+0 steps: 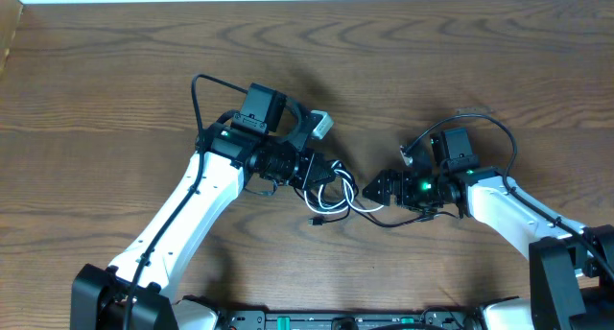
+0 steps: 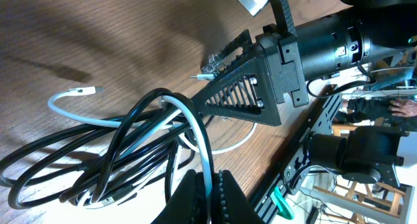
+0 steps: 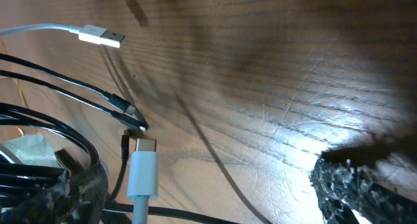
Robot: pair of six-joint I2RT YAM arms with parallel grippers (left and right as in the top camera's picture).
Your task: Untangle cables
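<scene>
Trouble could start at the left gripper (image 2: 210, 186); its two dark fingers are pressed together on the bunch of thin black and white cables (image 2: 130, 142), and they pinch the soft white cord (image 2: 195, 129) where it runs down between them; a black one seems caught in there too, though I cannot tell for sure. If that arm pulls away now, I think the loops could draw tight and make the knot worse, because many cords cross at one spot; the whole bunch might also just slide over the brown wooden table (image 1: 115, 81) and not come apart. The right gripper (image 1: 374, 189) has its black ribbed fingers spread wide and holds nothing; if it closes where it is, it may grab a few cords at once, not just one. A flat white plug with a metal tip (image 3: 101, 36) hangs loose above the wood, and it could hook on a loop if dragged. The cables lie between the two grippers, near the middle of the table; they touch the left one and sit just beside the right one's open fingers.
</scene>
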